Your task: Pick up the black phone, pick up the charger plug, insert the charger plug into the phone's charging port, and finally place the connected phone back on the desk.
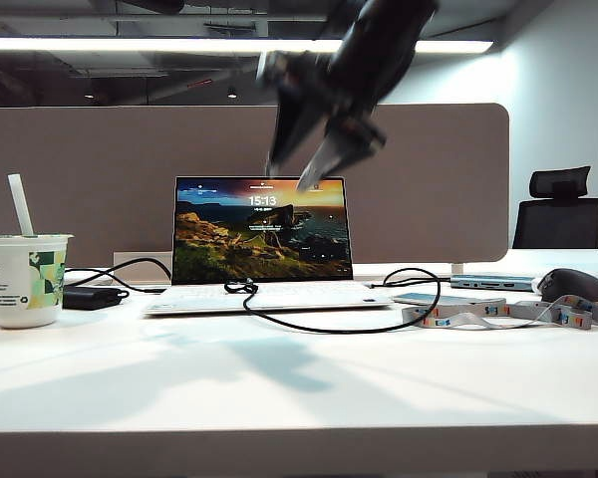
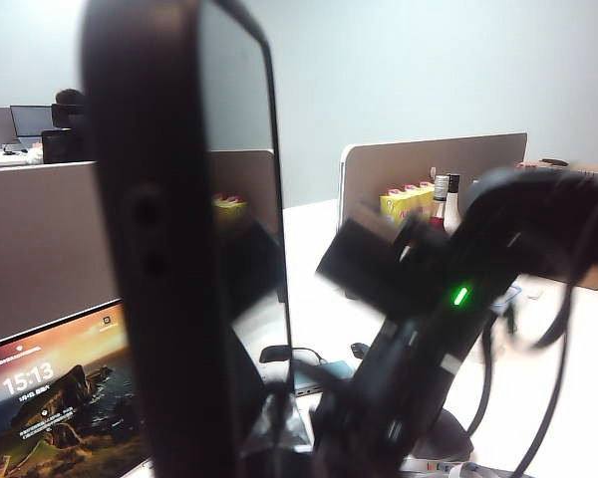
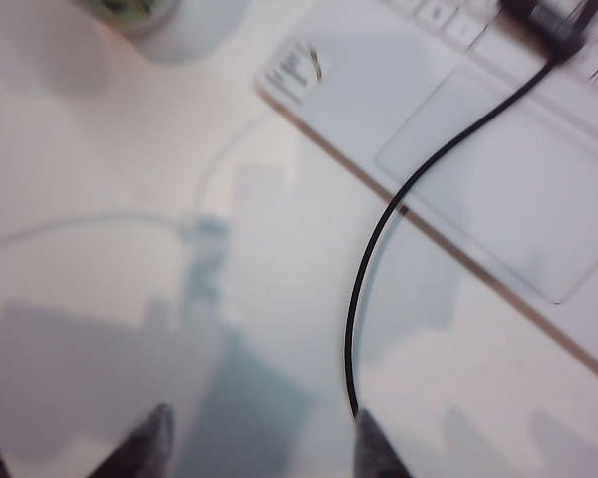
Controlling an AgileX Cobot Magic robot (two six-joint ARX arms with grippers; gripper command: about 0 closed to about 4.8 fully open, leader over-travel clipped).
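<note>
Black phone (image 2: 184,239) fills the left wrist view, clamped upright by the hidden left gripper. Right gripper (image 3: 261,438), fingers spread and empty, hovers over desk (image 3: 100,299); its blurred arm sits at 12 o'clock.

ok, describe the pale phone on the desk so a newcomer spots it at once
Find the open laptop on the desk; the pale phone lies flat just right of its base, behind the patterned lanyard. It is thin with a light-blue screen, unlike the glossy black phone that the shut left gripper, itself unseen, holds aloft; the right gripper hangs open above the laptop.
</note>
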